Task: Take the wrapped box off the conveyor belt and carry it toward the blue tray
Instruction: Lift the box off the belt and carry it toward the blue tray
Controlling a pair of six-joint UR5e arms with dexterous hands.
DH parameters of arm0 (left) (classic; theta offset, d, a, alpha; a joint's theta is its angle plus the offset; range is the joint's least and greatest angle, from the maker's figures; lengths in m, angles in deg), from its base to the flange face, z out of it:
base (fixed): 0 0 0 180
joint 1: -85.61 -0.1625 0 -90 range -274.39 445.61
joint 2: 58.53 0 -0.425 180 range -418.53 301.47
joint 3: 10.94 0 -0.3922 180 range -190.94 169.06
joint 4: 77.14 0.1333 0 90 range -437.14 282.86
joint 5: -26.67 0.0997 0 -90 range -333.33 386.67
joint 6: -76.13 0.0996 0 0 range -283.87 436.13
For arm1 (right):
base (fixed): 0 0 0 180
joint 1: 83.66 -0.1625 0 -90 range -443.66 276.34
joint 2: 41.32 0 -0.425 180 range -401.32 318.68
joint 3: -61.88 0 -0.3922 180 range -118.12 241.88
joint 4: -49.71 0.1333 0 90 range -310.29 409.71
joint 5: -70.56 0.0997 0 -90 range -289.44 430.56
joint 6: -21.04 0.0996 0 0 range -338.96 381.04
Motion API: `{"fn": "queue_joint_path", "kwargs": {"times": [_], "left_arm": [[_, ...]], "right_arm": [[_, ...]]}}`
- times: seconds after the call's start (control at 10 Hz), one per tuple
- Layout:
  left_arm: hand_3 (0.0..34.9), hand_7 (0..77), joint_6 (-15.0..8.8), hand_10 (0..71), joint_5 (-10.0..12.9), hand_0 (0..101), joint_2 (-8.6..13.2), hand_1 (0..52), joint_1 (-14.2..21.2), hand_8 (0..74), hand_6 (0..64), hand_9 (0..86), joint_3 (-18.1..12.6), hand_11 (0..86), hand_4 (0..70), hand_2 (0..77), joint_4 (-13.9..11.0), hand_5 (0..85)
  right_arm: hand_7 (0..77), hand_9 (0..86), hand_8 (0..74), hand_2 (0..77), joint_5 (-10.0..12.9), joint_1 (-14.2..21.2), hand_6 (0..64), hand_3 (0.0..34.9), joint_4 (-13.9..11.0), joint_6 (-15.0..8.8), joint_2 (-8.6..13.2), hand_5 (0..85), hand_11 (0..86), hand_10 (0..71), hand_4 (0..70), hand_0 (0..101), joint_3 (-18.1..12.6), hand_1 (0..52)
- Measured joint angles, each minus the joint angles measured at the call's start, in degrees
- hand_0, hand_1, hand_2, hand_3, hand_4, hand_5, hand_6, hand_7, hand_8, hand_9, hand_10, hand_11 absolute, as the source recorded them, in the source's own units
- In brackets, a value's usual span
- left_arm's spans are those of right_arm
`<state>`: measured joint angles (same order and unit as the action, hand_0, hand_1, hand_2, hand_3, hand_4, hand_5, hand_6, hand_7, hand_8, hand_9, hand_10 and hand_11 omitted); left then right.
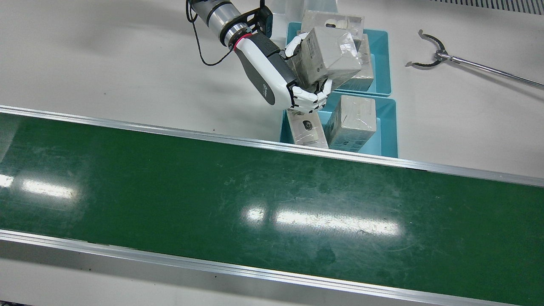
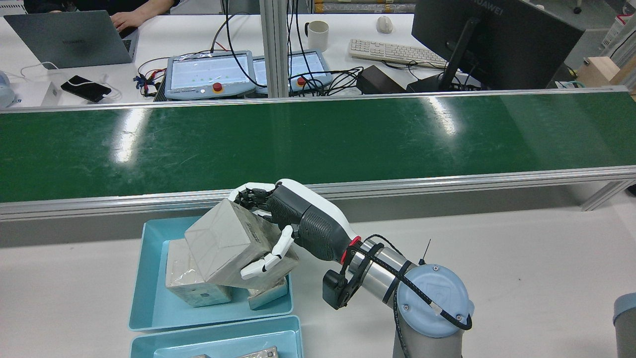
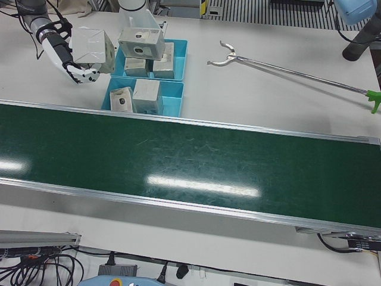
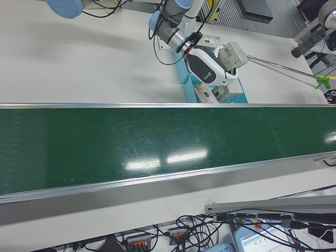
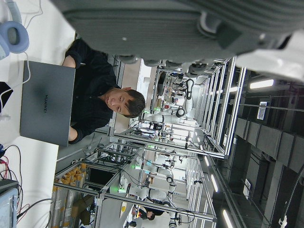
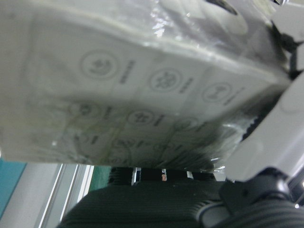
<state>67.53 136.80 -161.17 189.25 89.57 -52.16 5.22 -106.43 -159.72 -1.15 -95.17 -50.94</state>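
- Clear plastic film covers the wrapped box [image 1: 329, 55], which is off the green conveyor belt [image 1: 255, 204] and held in the air at the upper centre of the front view.
- The right robot hand [image 1: 293, 80] has its fingers curled around the box, one white finger [image 2: 271, 256] across its near face in the rear view; the box sits tilted in that hold.
- The relation that matters: the box hangs over the two blue trays [image 1: 384, 46], about where they meet, just above the other wrapped boxes [image 1: 357, 119] lying in the two trays. In the front view the hand reaches in from the left, so the box lies to its right, over the trays' left edge.
- The carry looks nearly complete; lowering would have to find room among the boxes already in the trays.
- The left robot hand appears only as a dark blurred mass at the top of its own camera; its finger state cannot be told. A reacher tool [image 1: 429, 51] lies on the table [image 1: 106, 55], well apart.
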Motion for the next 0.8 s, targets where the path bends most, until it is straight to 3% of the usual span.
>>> {"fn": "queue_joint_path", "kwargs": {"times": [0.1, 0.2, 0.3, 0.4, 0.5, 0.6, 0.7, 0.8], "left_arm": [[0.0, 0.5, 0.0, 0.5, 0.0, 0, 0.0, 0.0, 0.0, 0.5, 0.0, 0.0, 0.0, 0.0, 0.0, 1.1, 0.0, 1.1], [0.0, 0.5, 0.0, 0.5, 0.0, 0, 0.0, 0.0, 0.0, 0.5, 0.0, 0.0, 0.0, 0.0, 0.0, 1.1, 0.0, 1.1], [0.0, 0.5, 0.0, 0.5, 0.0, 0, 0.0, 0.0, 0.0, 0.5, 0.0, 0.5, 0.0, 0.0, 0.0, 1.1, 0.0, 0.5], [0.0, 0.5, 0.0, 0.5, 0.0, 0, 0.0, 0.0, 0.0, 0.5, 0.0, 0.5, 0.0, 0.0, 0.0, 1.1, 0.0, 0.5], [0.0, 0.5, 0.0, 0.5, 0.0, 0, 0.0, 0.0, 0.0, 0.5, 0.0, 0.0, 0.0, 0.0, 0.0, 1.1, 0.0, 1.1], [0.0, 0.5, 0.0, 0.5, 0.0, 0, 0.0, 0.0, 0.0, 0.5, 0.0, 0.0, 0.0, 0.0, 0.0, 1.1, 0.0, 1.1], [0.0, 0.5, 0.0, 0.5, 0.0, 0, 0.0, 0.0, 0.0, 0.5, 0.0, 0.0, 0.0, 0.0, 0.0, 1.1, 0.0, 1.1], [0.0, 0.5, 0.0, 0.5, 0.0, 0, 0.0, 0.0, 0.0, 0.5, 0.0, 0.0, 0.0, 0.0, 0.0, 1.1, 0.0, 0.5]], "right_arm": [[47.5, 36.5, 13.1, 37.6, -0.4, 0.1, 17.5, 8.0, 0.0, 0.0, -0.1, 36.0, 33.8, 19.6, 14.7, 55, 0.0, 1.6], [43.1, 27.3, 0.0, 37.6, -0.8, 0.1, 10.4, 11.3, -0.1, 0.0, -0.1, 24.0, 24.5, 7.1, 7.6, 53, 0.0, 1.6], [43.1, 27.3, 0.0, 37.6, -1.4, 0.0, 10.4, 11.3, -0.1, 0.1, -0.2, 24.0, 24.5, 7.1, 7.6, 53, 0.0, 1.6], [34.4, 11.4, 0.0, 37.6, -2.2, -0.6, 1.1, 16.7, -0.2, 0.3, -0.2, 12.0, 10.9, 0.0, 11.5, 50, -0.2, 1.6], [11.4, 1.6, 0.0, 4.4, -3.3, -1.9, 2.7, 20.0, -0.6, 0.4, -0.2, 7.1, 1.6, 0.0, 10.4, 50, -0.7, 25.6], [18.5, 1.6, 0.0, 4.4, -4.6, -3.8, 2.7, 26.8, -1.8, 0.5, -0.2, 9.3, 1.6, 0.0, 9.3, 50, -2.3, 25.6], [18.5, 1.6, 0.0, 3.8, -5.6, -6.1, 2.7, 26.8, -3.6, 1.1, -0.3, 9.3, 1.6, 0.0, 9.3, 50, -4.7, 10.9], [20.7, 1.6, 0.0, 2.2, -6.1, -8.9, 2.7, 29.6, -5.1, 2.3, -0.8, 11.5, 1.6, 0.0, 9.3, 50, -7.3, 18.0]]}}
